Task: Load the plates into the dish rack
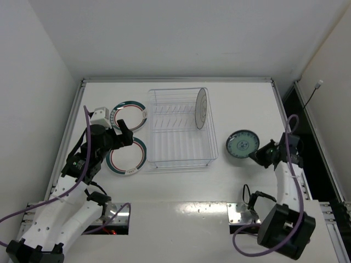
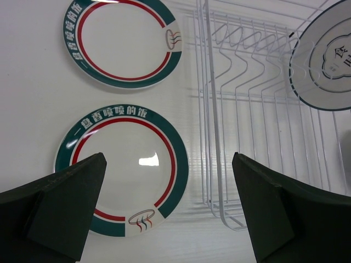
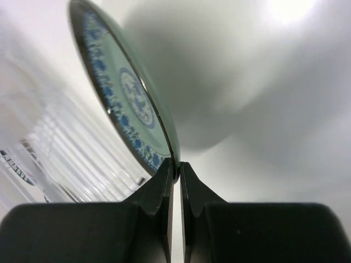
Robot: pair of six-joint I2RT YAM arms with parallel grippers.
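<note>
Two white plates with green rims and red rings lie flat left of the dish rack [image 1: 178,163]: a far one [image 1: 130,114] and a near one [image 1: 129,156]. My left gripper [image 1: 125,134] hovers open over them; in its wrist view the fingers straddle the near plate [image 2: 123,164], with the far plate [image 2: 123,41] beyond and the left gripper [image 2: 169,164] holding nothing. A third plate [image 1: 202,108] stands upright in the rack's far right end. My right gripper [image 1: 256,156] is shut on the rim of the teal patterned plate [image 1: 242,144], which its wrist view shows tilted up [image 3: 126,93] above the right gripper [image 3: 176,167].
The rack's white wire tines [image 2: 219,109] rise just right of the left fingers, with the standing plate [image 2: 326,60] behind them. The rack's blurred wires [image 3: 49,148] show left of the teal plate. White walls enclose the table on three sides.
</note>
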